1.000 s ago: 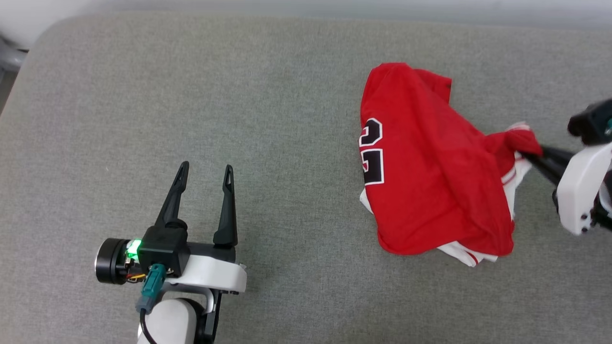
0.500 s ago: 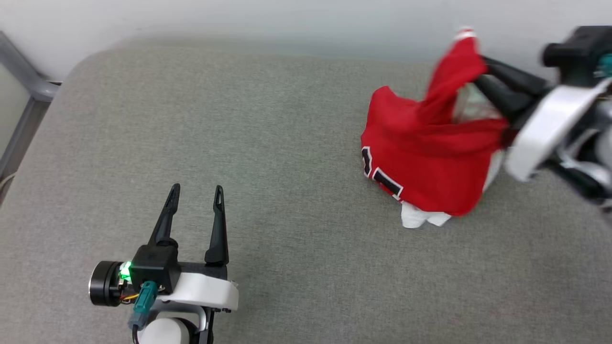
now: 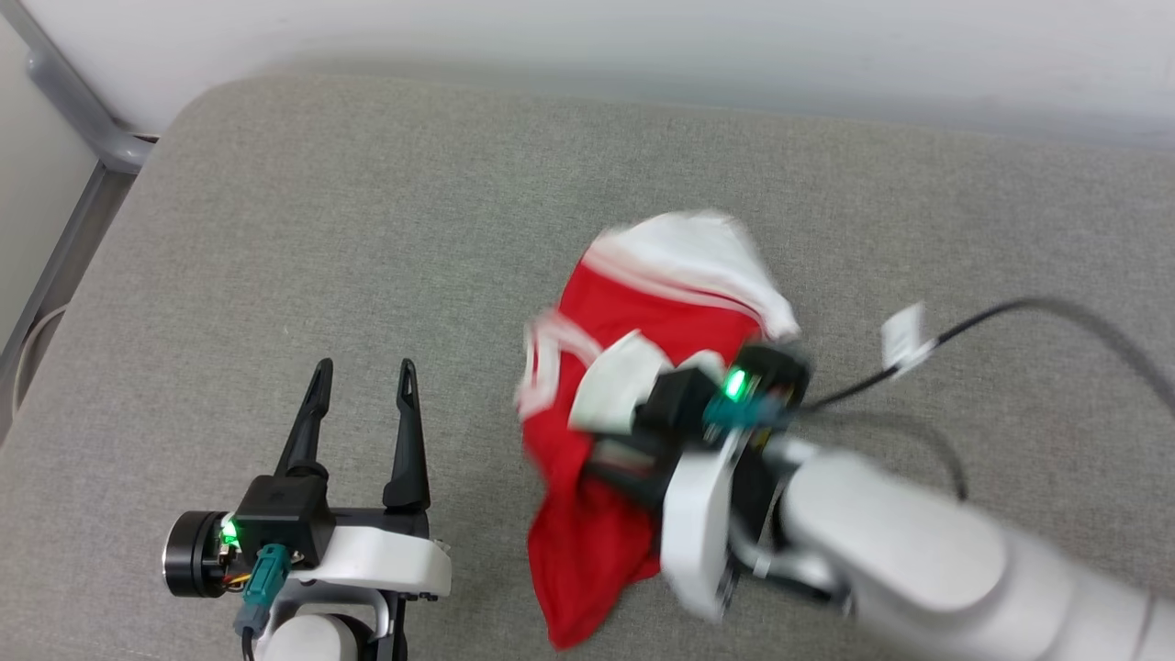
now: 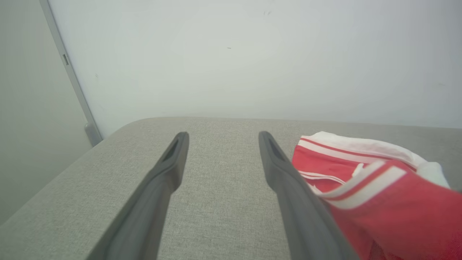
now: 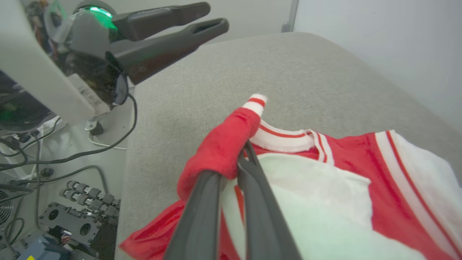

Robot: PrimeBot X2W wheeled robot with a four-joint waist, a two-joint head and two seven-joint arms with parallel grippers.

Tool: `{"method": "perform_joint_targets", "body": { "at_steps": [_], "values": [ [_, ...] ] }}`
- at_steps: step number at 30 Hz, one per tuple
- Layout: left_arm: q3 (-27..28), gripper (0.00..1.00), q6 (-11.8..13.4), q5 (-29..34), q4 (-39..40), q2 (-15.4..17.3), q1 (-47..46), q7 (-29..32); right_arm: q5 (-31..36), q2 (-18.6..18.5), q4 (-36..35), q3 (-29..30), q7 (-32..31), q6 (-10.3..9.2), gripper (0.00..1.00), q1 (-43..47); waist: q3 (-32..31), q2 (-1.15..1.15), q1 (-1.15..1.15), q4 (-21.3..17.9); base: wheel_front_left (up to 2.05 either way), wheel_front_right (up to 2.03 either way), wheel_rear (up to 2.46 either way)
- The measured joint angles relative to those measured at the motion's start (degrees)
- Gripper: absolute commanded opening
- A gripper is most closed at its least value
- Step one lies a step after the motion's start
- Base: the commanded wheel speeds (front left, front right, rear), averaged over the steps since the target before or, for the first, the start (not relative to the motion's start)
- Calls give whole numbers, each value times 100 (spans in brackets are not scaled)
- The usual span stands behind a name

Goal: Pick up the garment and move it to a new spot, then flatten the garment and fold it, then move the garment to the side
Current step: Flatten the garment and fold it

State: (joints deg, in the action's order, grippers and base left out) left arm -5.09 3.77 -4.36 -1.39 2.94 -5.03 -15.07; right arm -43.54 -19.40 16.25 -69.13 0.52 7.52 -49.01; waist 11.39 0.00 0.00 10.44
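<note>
Reaching in over the surface [image 3: 367,229], the right gripper [image 5: 242,155] pinches a red fold of the garment [image 3: 643,312]; the left gripper [image 3: 363,372] points forward near the front edge, spread, empty

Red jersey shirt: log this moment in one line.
red-and-white jersey shirt: bunched on grey fabric cushion | right gripper: shut on shirt | left gripper: open, empty

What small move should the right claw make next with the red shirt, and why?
Probably lower the right claw toward the grey cushion and lay the garment down there. The claw is shut on a red fold, and the garment is bunched up, white sleeves crumpled, so flattening cannot begin. The left claw stands open and empty beside it.
</note>
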Motion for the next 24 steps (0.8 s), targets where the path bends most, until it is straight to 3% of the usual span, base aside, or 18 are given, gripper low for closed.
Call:
{"method": "perform_joint_targets", "body": {
  "at_steps": [5, 8, 11, 14, 15, 16, 17, 20, 24],
  "values": [
    [-19, 100, 43, -51, -11, -1, -1, 0, 34, 359, 491, -380, -127, -3, 0, 506, 71, 0, 0, -2, 0, 0, 0],
    [-33, 100, 52, -96, -29, -1, -25, 0, 322, 497, 561, -400, -511, -2, 0, 917, 96, 0, 0, -4, 0, 0, 0],
    [-36, 100, 76, -97, -48, -1, -29, 0, 503, 520, 442, -435, -732, -2, 0, 1302, 92, 0, 0, -31, 0, 0, 0],
    [-9, 100, 78, -97, -76, -1, -27, 0, 526, 447, 413, -426, -515, -1, 0, 1272, 49, 0, 0, -95, 0, 0, 0],
    [-1, 100, 77, -98, -86, -1, -23, 0, 508, 407, 414, -425, -391, -1, 7, 1255, 25, 0, 0, -116, 0, 0, 0],
    [7, 100, 77, -98, -92, -1, -18, 0, 492, 367, 424, -426, -249, -1, 43, 1238, -2, 0, 0, -135, 0, 0, 0],
    [14, 100, 77, -99, -101, -1, -9, 0, 476, 333, 437, -430, -65, -1, 100, 1200, -32, 0, 0, -154, 0, 0, 0],
    [29, 100, 71, -98, -132, -1, 42, 0, 375, 240, 427, -333, 437, -1, 100, 1132, -144, 0, 0, -206, 0, 0, 0],
    [80, 100, 38, -78, -125, -2, 168, 0, 398, -49, 271, 240, 1043, -1, 100, 1262, -332, 0, 0, -293, 0, 0, 0]
  ]
}}
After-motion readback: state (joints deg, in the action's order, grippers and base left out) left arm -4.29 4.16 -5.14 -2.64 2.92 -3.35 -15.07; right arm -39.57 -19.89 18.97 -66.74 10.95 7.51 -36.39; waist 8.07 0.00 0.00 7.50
